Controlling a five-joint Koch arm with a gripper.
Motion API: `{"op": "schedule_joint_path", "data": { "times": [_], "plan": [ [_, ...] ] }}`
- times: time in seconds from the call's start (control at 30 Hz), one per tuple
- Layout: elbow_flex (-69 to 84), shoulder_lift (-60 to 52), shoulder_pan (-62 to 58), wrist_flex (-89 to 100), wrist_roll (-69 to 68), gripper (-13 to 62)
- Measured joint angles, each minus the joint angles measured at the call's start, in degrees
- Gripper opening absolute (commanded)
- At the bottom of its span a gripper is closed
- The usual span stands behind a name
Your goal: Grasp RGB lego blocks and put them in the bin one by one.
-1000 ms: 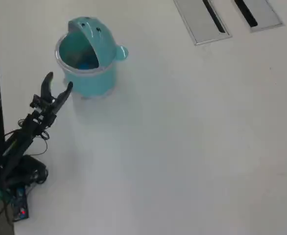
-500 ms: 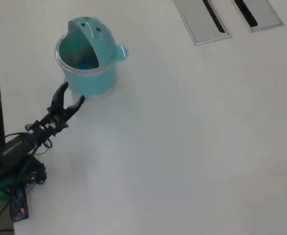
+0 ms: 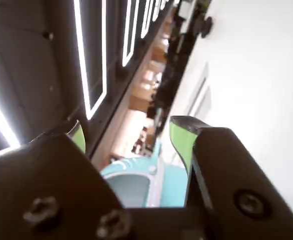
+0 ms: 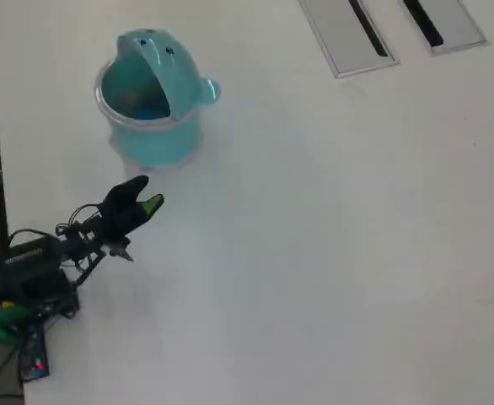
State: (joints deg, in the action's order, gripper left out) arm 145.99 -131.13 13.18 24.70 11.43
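Teal bin (image 4: 150,101) upright with a blue block (image 4: 148,112) inside; no other blocks visible on the white table (image 4: 331,236). Green-tipped gripper (image 4: 143,196) just below the bin, parted and empty. Likely between drops: next, locating another block.

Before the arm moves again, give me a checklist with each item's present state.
1. Gripper empty: ok. In the wrist view nothing sits between the green-tipped fingers.
2. Jaws open: ok, a clear gap shows in the wrist view.
3. Gripper clear of the bin: ok, it sits below the bin in the overhead view, apart from it.
4. Bin upright with mouth open: ok, lid tipped back.
5. Block to pick next on the table: not ok, none shows anywhere on it.
6. All three blocks in the bin: cannot tell. Only a blue patch shows inside.
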Motion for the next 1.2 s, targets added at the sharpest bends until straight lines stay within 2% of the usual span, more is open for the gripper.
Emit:
{"op": "schedule_joint_path", "data": {
  "times": [0.43,1.2],
  "plan": [
    [14.41,0.00,-4.31,7.56,-8.96,30.5],
    [30.67,0.00,-10.81,13.97,-9.67,30.8]
  ]
}}
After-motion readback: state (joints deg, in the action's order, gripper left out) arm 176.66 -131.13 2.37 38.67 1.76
